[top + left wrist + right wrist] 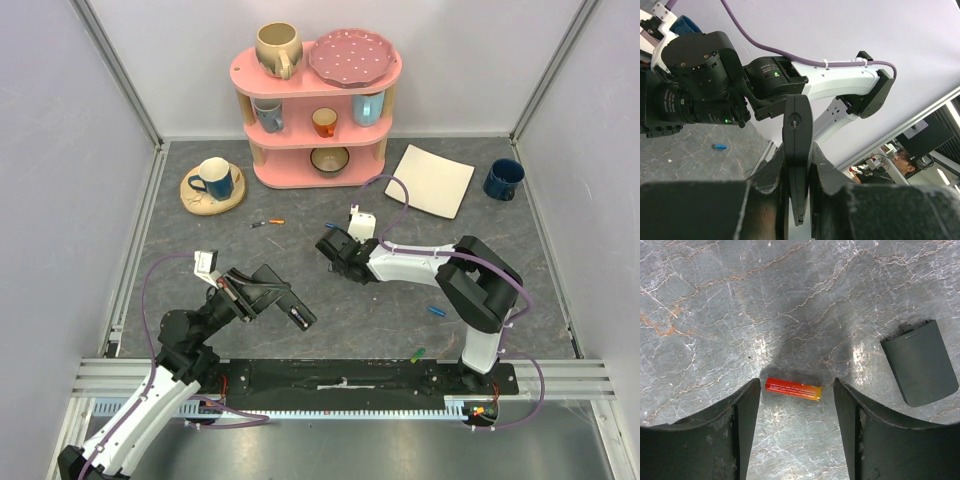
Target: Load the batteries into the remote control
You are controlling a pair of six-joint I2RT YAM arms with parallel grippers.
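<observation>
right gripper (796, 384) jaws wide, red-orange battery (793, 389) lying between them, axis across the gap. i'd turn the wrist so pads (747, 430) pinch its sides, then lower. left gripper (798, 170) clamped on remote control (797, 125).

Top camera is overlooking the whole bench (560, 262); right wrist is facing down closely; left is facing the right arm (840, 84).

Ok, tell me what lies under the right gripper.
A small red-orange cylindrical battery lies on the grey marbled table between the right gripper's open fingers; whatever the fingers cover is hidden.
</observation>
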